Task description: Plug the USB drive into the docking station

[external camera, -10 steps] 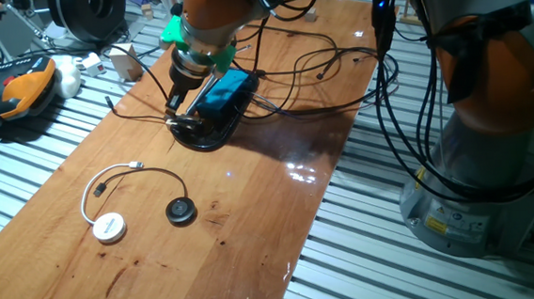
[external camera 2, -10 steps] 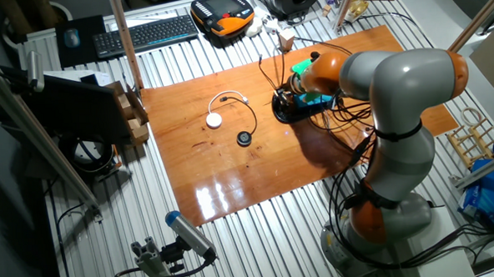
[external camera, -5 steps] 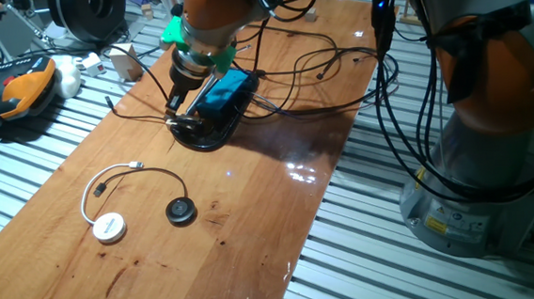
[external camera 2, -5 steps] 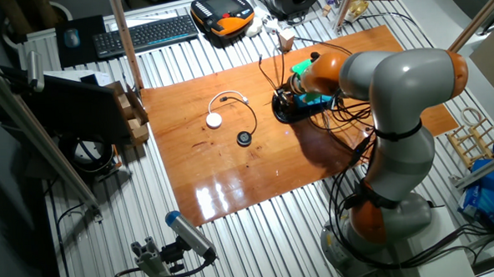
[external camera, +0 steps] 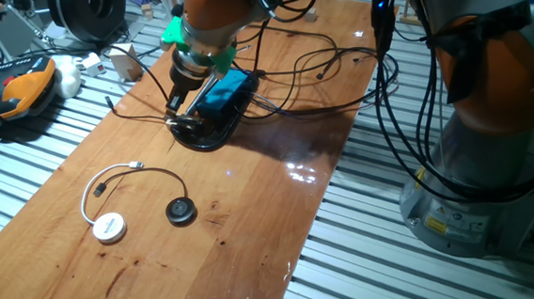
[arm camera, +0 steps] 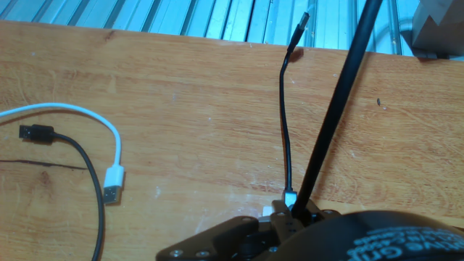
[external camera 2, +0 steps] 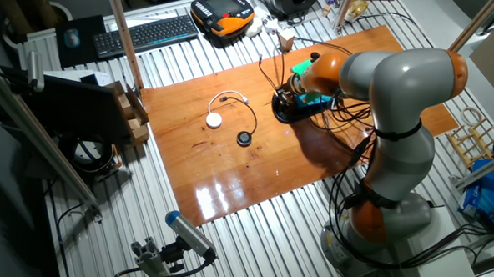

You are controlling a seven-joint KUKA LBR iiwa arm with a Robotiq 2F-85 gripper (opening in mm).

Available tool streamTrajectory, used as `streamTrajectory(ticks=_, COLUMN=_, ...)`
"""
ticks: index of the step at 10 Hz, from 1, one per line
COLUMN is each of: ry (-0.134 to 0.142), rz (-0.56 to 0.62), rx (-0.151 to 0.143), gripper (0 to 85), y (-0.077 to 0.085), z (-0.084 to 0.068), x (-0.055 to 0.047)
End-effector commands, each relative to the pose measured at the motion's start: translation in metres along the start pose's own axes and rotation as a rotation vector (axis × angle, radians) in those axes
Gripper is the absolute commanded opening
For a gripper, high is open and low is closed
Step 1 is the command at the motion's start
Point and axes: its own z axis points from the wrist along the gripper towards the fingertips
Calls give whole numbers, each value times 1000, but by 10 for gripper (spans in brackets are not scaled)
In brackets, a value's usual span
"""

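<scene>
Wooden table (external camera: 253, 216), docking station (external camera: 223, 89) (far edge).

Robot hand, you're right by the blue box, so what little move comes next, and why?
Probably letting go of the held item at the docking station. The gripper sits low at its near end, by the black clamp. No USB drive shows clearly, so seating can't be confirmed.

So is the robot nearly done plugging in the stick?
Getting close, it seems. The pincer has reached the near end of the blue docking station. The USB drive itself isn't visible, so whether it is in the port can't be told. Letting go may remain.
</scene>
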Motion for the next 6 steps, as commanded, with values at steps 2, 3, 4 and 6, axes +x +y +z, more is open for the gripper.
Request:
streamTrajectory(ticks=2, ry=0, rz=0, rx=-2, gripper=0, y=0, z=1, x=1)
streamTrajectory(ticks=3, ry=2, rz=-4, rx=1, gripper=0, y=0, z=0, x=1)
streamTrajectory(ticks=4, ry=8, rz=-12, rx=-3, gripper=0, y=0, z=0, x=0)
streamTrajectory(ticks=6, ry=8, rz=-13, rx=-7, gripper=0, y=0, z=0, x=1)
